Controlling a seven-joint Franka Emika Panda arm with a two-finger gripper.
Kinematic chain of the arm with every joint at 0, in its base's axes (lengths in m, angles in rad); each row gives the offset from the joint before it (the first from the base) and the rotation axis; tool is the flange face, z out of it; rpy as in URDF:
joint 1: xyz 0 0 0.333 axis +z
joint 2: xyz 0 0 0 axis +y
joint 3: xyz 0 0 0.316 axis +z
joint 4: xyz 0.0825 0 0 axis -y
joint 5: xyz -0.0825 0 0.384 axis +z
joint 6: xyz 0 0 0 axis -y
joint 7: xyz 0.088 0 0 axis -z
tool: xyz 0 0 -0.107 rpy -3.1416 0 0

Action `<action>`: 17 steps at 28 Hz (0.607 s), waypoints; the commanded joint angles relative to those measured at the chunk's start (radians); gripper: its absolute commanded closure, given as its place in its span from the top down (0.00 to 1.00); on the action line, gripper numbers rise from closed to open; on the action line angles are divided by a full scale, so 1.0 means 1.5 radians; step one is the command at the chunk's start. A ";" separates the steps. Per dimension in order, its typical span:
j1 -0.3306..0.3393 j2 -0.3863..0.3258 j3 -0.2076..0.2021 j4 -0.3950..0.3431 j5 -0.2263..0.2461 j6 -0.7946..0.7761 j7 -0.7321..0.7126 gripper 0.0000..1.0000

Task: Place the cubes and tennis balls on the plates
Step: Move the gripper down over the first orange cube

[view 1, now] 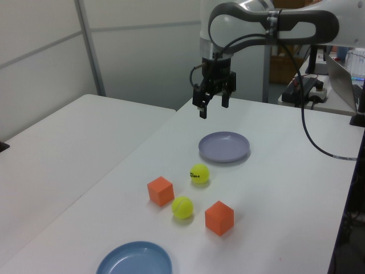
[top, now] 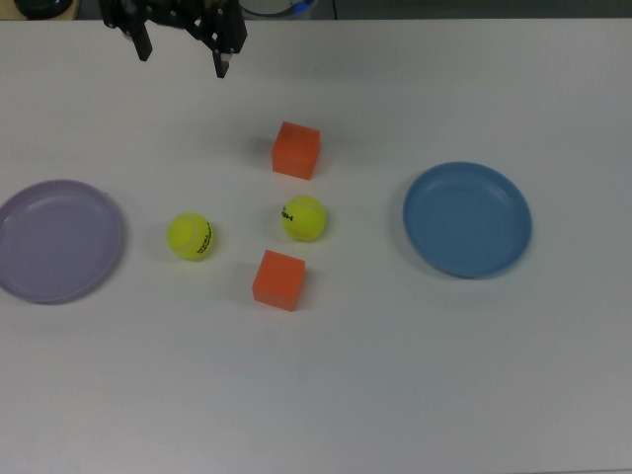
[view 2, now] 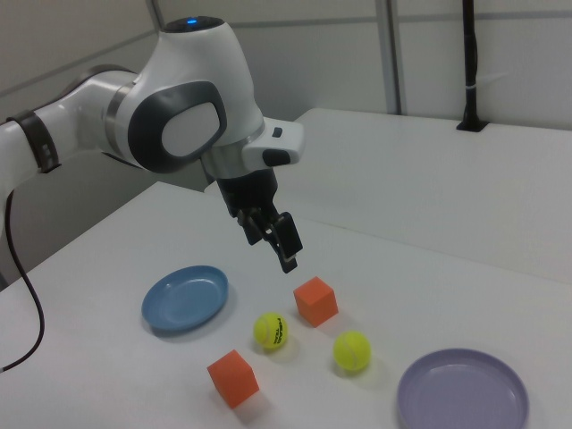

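Two orange cubes lie on the white table, one (top: 296, 150) nearer the arm and one (top: 279, 279) farther from it. Between them rest two tennis balls, one (top: 191, 237) toward the lavender plate (top: 57, 240) and one (top: 304, 218) in the middle. The blue plate (top: 467, 219) lies at the top view's right. Both plates are bare. My gripper (top: 185, 61) hangs open and holds nothing, above the table's far edge in the top view. In the left view the gripper (view 1: 213, 108) is high behind the lavender plate (view 1: 224, 146). The right view shows the gripper (view 2: 279, 252) high above the table.
A second white table (view 1: 68, 142) adjoins at the left view's left. A black cable (view 1: 319, 142) hangs from the arm over the left view's right side, near a laptop (view 1: 345, 74). A black post (view 2: 468, 63) stands at the back in the right view.
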 commanded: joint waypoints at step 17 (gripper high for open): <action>-0.010 -0.083 0.073 -0.183 0.045 0.104 0.011 1.00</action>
